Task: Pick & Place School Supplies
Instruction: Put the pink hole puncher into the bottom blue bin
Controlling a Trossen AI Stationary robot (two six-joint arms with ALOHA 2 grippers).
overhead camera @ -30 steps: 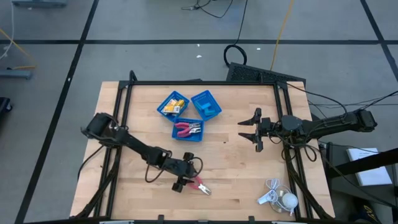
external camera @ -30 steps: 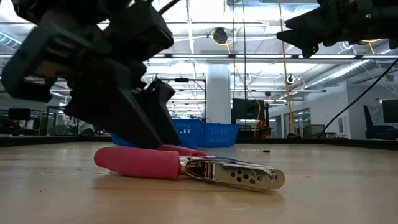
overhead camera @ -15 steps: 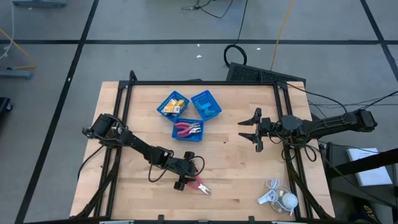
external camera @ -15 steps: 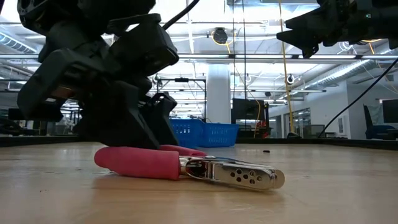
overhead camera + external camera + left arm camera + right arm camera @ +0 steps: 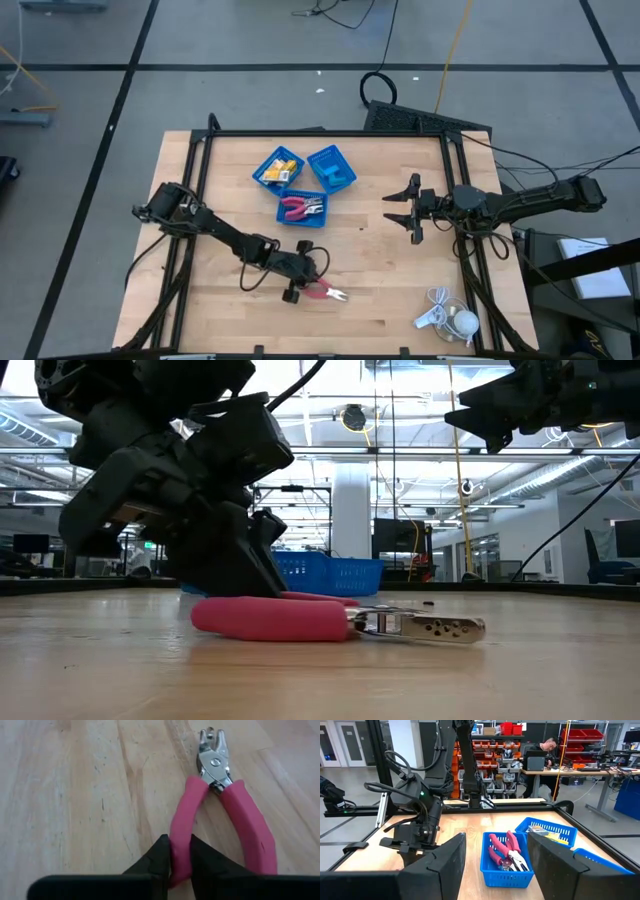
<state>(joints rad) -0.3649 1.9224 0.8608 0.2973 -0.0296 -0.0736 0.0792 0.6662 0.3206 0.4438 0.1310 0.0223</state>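
Observation:
Red-handled metal pliers [image 5: 327,293] lie on the wooden table near its front edge, jaws pointing toward the table's right. My left gripper [image 5: 298,290] is at their handle end, shut on one handle. The low view shows the pliers [image 5: 335,622] flat on the wood below the gripper. At the table's right my right gripper [image 5: 404,211] hangs open above the wood with nothing between its fingers. Three blue trays stand at the far middle: one with yellow packets [image 5: 277,168], one with light-blue pieces [image 5: 331,167], one with more pliers [image 5: 302,209]. My left gripper pinches one red handle [image 5: 181,842] of the pliers between its two fingers [image 5: 161,854], near the handle's free end. The fingers slant down from the table's left and lie along the handle. The pliers rest on the table, the other handle [image 5: 250,835] free beside the fingers.
A white corded gadget [image 5: 449,319] lies at the near right corner. A black frame [image 5: 320,133] runs round the tabletop. Bare wood lies between the trays and the held pliers. A person sits at a desk [image 5: 547,745] in the room beyond.
My left gripper has shut on one handle of the pliers. The pliers have turned about on the table and slid a little toward the right edge: their jaws pointed toward the near right corner before and now point toward the right edge.

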